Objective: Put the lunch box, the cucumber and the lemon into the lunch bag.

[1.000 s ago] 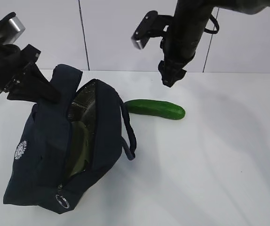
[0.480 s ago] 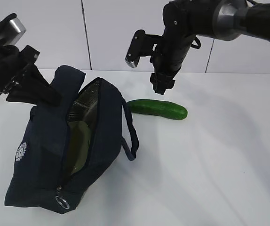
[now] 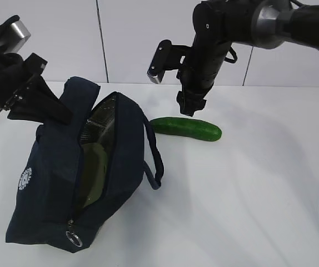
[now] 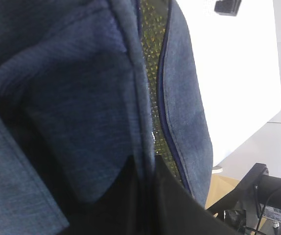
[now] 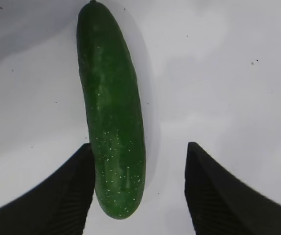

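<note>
Hovering with its jaws spread wide, the right gripper (image 3: 189,105) hangs just above the cucumber (image 3: 186,128) lying lengthwise across the table (image 3: 259,183) right of the lunch bag (image 3: 54,183), whose flap the clamped left gripper (image 3: 56,114) holds up.

The dark navy fabric lunch bag (image 3: 81,172) lies on the white tabletop (image 3: 248,194) at left, its opening upward. The long green cucumber (image 3: 186,128) lies just behind and right of it, below the right gripper (image 3: 188,104).
</note>
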Action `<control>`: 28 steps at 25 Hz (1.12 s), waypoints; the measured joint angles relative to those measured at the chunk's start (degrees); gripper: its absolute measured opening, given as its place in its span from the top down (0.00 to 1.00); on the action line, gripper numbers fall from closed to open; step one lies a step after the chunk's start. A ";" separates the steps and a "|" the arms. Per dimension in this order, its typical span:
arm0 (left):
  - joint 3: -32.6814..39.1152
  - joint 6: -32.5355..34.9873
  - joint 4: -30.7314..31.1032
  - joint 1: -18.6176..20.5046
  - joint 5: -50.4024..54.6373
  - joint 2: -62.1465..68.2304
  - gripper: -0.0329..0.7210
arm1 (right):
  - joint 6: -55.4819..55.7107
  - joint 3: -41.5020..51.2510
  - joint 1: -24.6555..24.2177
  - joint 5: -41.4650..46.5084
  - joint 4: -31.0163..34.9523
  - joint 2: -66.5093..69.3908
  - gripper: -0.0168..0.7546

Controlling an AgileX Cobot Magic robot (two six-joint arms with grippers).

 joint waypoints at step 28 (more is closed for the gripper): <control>0.00 0.14 0.00 0.00 0.00 0.00 0.95 | -11.33 -7.11 -2.61 8.11 10.60 6.26 0.38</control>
